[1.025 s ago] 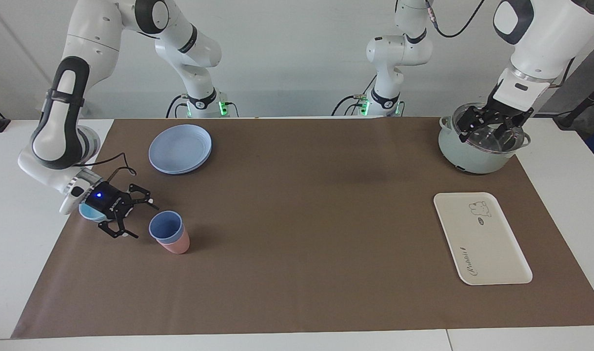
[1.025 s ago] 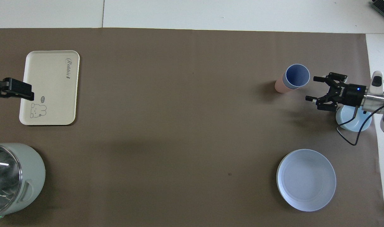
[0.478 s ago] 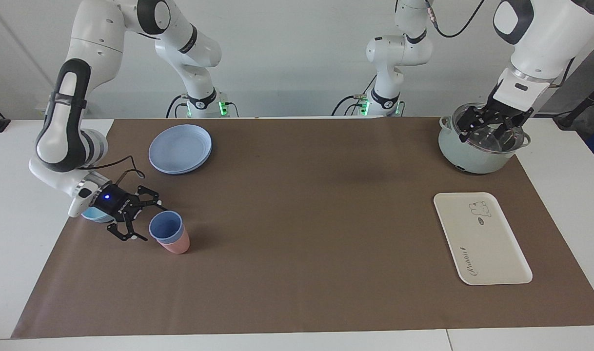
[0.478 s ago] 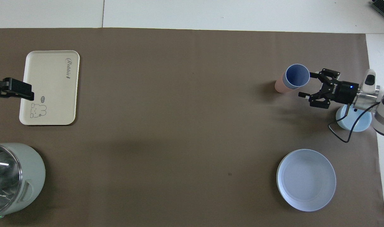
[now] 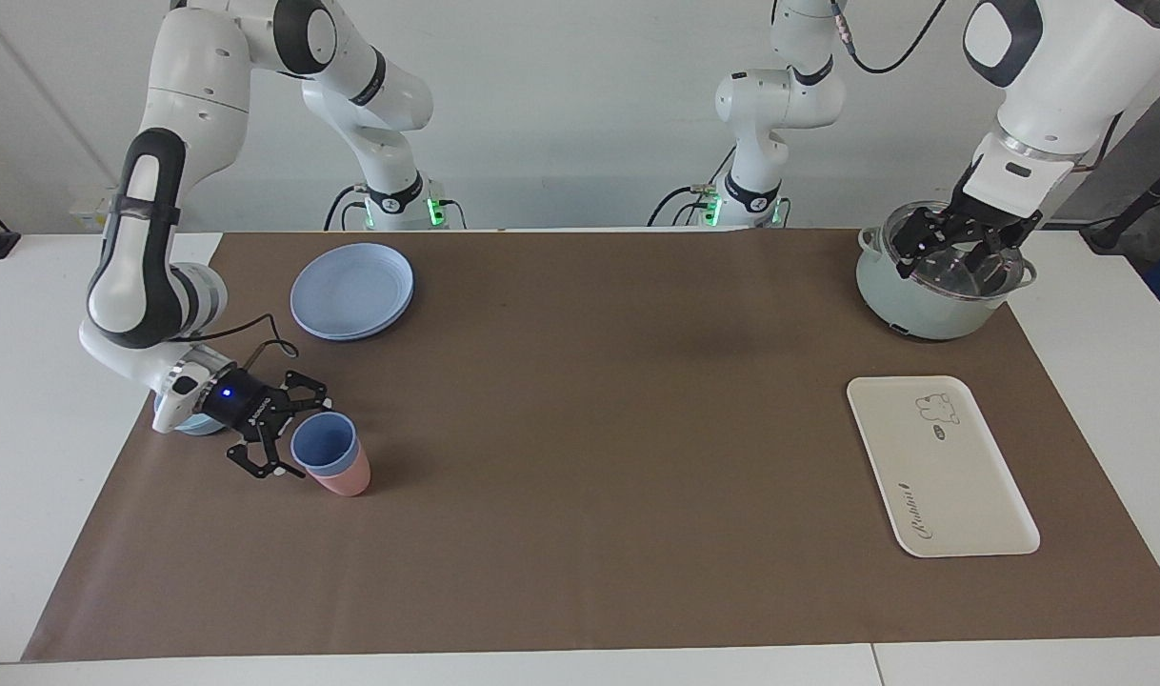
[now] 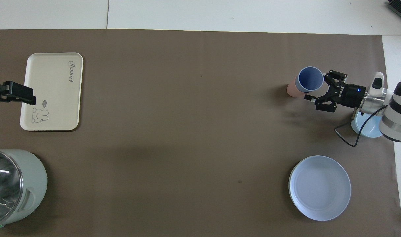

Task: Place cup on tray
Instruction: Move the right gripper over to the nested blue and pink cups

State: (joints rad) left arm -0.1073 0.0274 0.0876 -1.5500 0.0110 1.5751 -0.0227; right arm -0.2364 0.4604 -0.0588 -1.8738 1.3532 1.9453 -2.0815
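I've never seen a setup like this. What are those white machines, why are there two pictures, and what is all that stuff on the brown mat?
Those are two robot arms, each ending in a two-fingered claw. One picture looks across the table at them; the other looks down from above their end.

The blue cup sits nested in a pink cup. The right claw is open, its fingers reaching around the blue cup, nothing lifted yet. Under its wrist sits a light-blue bowl; the plates are nearer the robots.

At the other end lie the cream tray and a pot, with the left claw waiting open above the tray.
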